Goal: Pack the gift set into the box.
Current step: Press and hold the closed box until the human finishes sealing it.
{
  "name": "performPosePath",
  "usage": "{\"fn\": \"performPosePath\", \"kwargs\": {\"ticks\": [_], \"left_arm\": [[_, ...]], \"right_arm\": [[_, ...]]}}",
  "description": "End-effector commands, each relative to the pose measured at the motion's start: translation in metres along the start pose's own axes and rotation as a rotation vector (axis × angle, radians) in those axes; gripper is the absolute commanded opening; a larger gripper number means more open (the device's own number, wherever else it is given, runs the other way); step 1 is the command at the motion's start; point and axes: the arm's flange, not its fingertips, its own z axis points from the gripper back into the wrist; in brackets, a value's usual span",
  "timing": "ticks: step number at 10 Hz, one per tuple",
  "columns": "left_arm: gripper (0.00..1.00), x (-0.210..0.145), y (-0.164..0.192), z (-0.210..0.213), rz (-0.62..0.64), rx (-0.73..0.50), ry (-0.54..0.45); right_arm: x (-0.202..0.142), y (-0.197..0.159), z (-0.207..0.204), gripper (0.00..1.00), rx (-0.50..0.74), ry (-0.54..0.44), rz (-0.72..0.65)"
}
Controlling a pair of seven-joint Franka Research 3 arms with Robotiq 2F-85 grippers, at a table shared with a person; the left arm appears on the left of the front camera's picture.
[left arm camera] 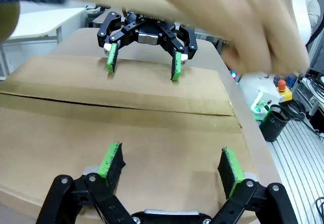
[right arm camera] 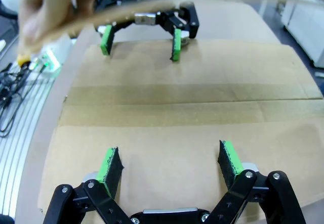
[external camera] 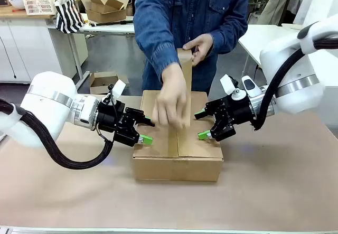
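The box (external camera: 178, 147), a flat rectangular carton of plain brown corrugated cardboard, sits in the middle of the worktop (external camera: 274, 186) with its top flaps folded down flat, their edges meeting along a seam that runs across the lid. In the right wrist view a slightly darker, smoother band of brown tape (right arm camera: 187, 93) lies across the box's matte lid beside the seam. The gift set is hidden, since the carton is closed.

A person in a blue denim shirt stands at the far side. One hand (external camera: 171, 103) hovers low over the lid, fingers curled down, while the other hand (external camera: 198, 47) pinches the upper end of a strip of brown tape (external camera: 185, 81) that stretches upright from the box towards the chest.

The left end effector (external camera: 146, 130), black with green pads, reaches in over the box's left edge with its fingers spread apart and nothing between them; one pad is just at the carton's top edge. The right end effector (external camera: 202, 124) mirrors it over the right edge, fingers likewise spread wide and holding nothing. In each wrist view the opposite end effector faces the camera across the lid, pads pointing down at the cardboard.

The worktop is covered in a smooth, pale brown surface.
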Motion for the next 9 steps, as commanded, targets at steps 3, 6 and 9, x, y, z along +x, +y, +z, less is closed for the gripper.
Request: {"fn": "performPosePath", "kwargs": {"ticks": [3,6,9], "left_arm": [[1.00,-0.0007,-0.0009,-0.0010,-0.005,-0.001,0.000],[1.00,-0.0007,-0.0009,-0.0010,-0.005,-0.001,0.000],[1.00,-0.0007,-0.0009,-0.0010,-0.005,-0.001,0.000]], "right_arm": [[-0.0023,0.0013,0.0003,1.00,-0.004,0.007,0.010],[-0.0023,0.0013,0.0003,1.00,-0.004,0.007,0.010],[-0.0023,0.0013,0.0003,1.00,-0.004,0.007,0.010]]}}
